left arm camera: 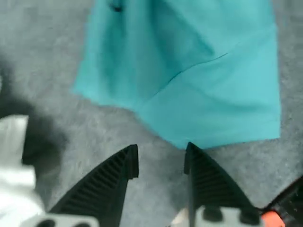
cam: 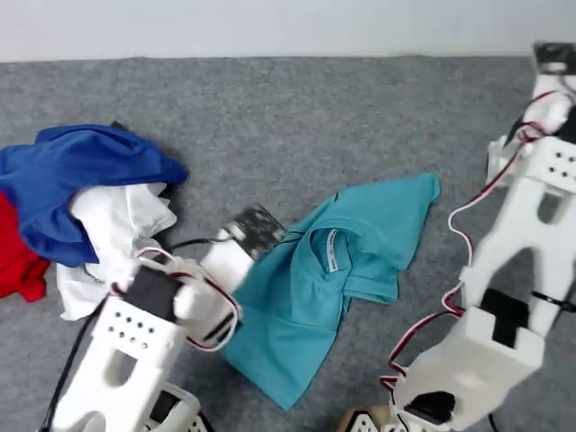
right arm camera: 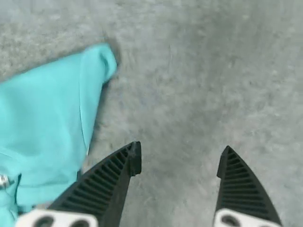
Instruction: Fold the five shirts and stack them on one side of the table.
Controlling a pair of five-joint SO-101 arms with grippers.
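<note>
Left gripper (left arm camera: 161,160): jaws parted, nothing between them, poised over the grey table covering (cam: 270,117) just beside an edge of the teal polo shirt (cam: 301,315). Right gripper (right arm camera: 181,158): jaws spread wide, empty, over bare covering near the shirt's sleeve end. Teal shirt lies rumpled mid-table, collar up, between the two arms. Blue shirt (cam: 67,175), white shirt (cam: 112,225) and red shirt (cam: 16,256) are heaped together, unfolded, on the left arm's side.
</note>
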